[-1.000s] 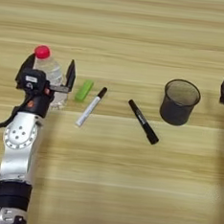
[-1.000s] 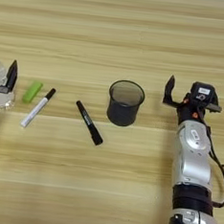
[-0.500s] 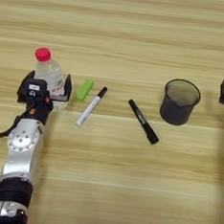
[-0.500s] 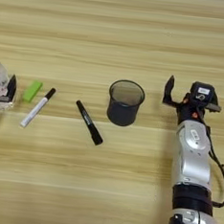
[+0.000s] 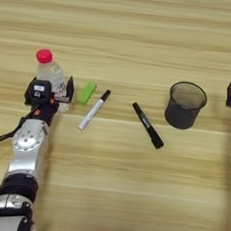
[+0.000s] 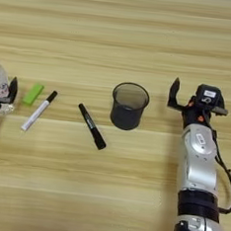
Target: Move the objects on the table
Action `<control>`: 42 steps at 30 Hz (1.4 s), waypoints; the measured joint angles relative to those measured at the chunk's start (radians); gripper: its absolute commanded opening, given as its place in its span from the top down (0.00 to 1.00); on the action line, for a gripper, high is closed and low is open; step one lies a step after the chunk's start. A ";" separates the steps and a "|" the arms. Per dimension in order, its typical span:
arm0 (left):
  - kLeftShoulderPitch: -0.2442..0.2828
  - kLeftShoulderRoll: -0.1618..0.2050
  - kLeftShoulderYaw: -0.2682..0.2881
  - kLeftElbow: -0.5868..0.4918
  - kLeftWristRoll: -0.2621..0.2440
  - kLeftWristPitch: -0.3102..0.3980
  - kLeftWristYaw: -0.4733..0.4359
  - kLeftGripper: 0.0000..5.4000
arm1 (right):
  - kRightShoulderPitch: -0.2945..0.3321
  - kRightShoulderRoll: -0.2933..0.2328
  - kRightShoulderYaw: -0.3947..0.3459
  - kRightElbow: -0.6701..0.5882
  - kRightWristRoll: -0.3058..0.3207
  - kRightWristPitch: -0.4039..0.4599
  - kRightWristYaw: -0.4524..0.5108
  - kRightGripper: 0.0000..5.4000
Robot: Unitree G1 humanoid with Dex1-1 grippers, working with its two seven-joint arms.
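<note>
My left gripper (image 5: 52, 93) sits at the left side of the counter (image 5: 126, 19), right against the lower part of the water bottle (image 5: 50, 73). The bottle stands upright, its red cap (image 5: 44, 55) showing above my wrist. One black finger (image 5: 69, 89) pokes up on the bottle's right side; the other finger is hidden behind my wrist, so I cannot tell whether I am pinching the bottle or merely touching it.

Just to the right of that finger lies a small green block (image 5: 87, 92), tilted on the wood. Beside it lies the white marker (image 5: 93, 110), flat and slanted, with its black cap pointing up and to the right. The marker lies apart from my gripper.

Further right lies the black marker (image 5: 148, 125), flat and slanted the other way, and beyond it stands the black mesh cup (image 5: 185, 105), upright with its mouth open.

My right gripper (image 6: 191, 98) hovers above the counter just to the right of the cup, apart from it, its fingers spread and holding nothing.
</note>
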 measured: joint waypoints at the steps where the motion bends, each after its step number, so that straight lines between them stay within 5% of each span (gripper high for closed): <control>1: 0.000 0.000 0.000 0.000 -0.001 -0.007 -0.003 0.22 | 0.000 0.000 0.000 0.000 0.000 0.000 0.000 0.00; 11: 0.001 0.000 -0.007 -0.002 -0.004 -0.049 -0.041 0.38 | 0.000 0.000 0.002 0.000 0.000 0.000 0.000 0.00; 21: 0.013 -0.001 -0.005 -0.024 -0.011 -0.056 -0.063 0.42 | 0.000 0.001 0.002 0.000 -0.001 0.000 0.000 0.00; 27: 0.044 -0.005 -0.011 -0.152 -0.034 -0.052 -0.083 0.42 | 0.000 0.001 0.004 0.000 -0.001 0.000 -0.001 0.00; 35: 0.134 -0.043 -0.103 -0.426 -0.110 0.039 -0.168 0.42 | 0.000 0.001 0.006 0.006 -0.001 -0.001 0.000 0.00; 42: 0.178 -0.050 -0.192 -0.450 -0.127 0.111 -0.272 0.42 | 0.000 0.001 0.009 0.006 -0.001 -0.001 -0.001 0.00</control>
